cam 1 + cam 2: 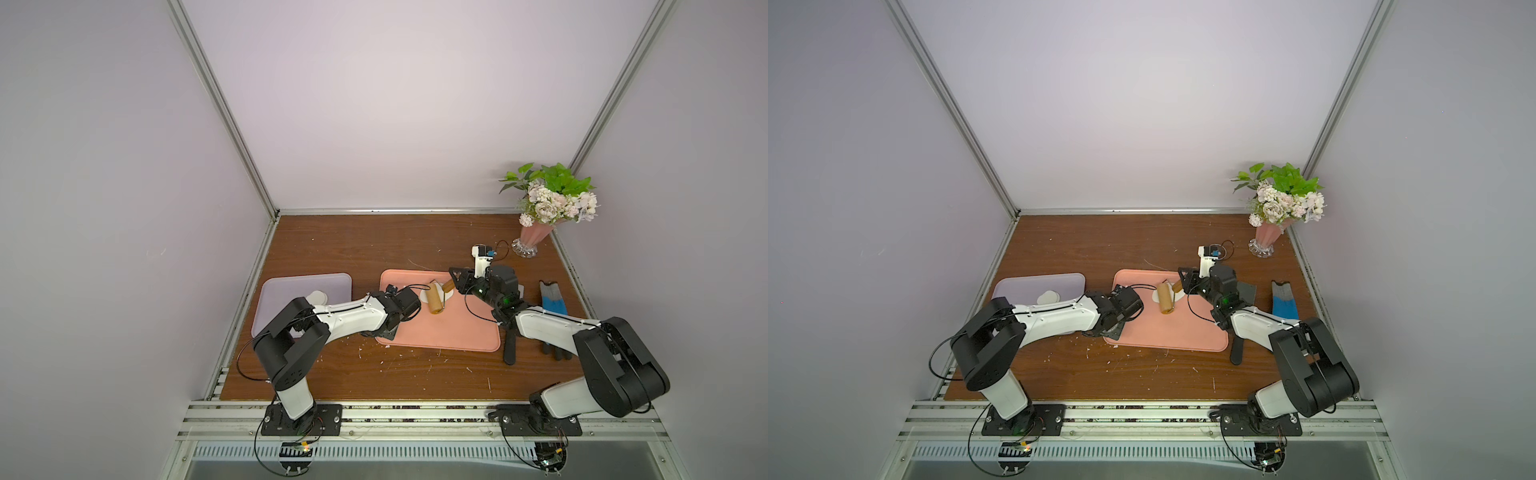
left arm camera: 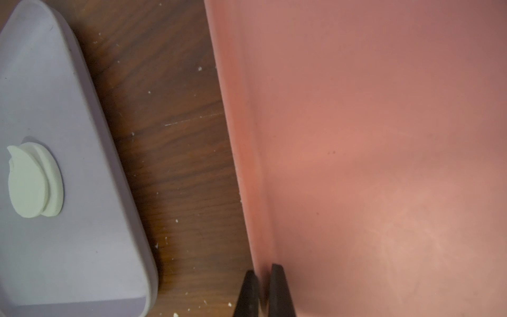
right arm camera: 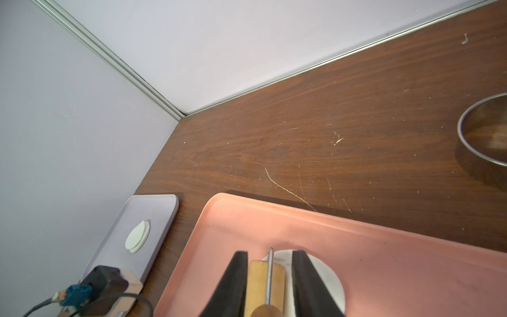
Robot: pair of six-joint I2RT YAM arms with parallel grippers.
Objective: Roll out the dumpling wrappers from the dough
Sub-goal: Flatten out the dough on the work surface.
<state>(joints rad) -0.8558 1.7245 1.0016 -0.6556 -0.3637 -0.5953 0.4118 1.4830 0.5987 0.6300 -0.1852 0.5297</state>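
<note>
Rolling: right gripper clamps roller on the dough, tray twelve o'clock; left gripper, pinching the eight-o'clock rim, may slip, letting the tray skid.

Your dough and wrappers.
Dough: flat white sheet, pink tray; wrappers: overlapping discs, purple tray.

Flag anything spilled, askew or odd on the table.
White crumbs litter the wood table around the pink tray. The dumpling wrappers on the purple tray are stacked off-centre. Otherwise normal: left gripper pinches the tray's rim, right gripper holds the roller on the dough.
</note>
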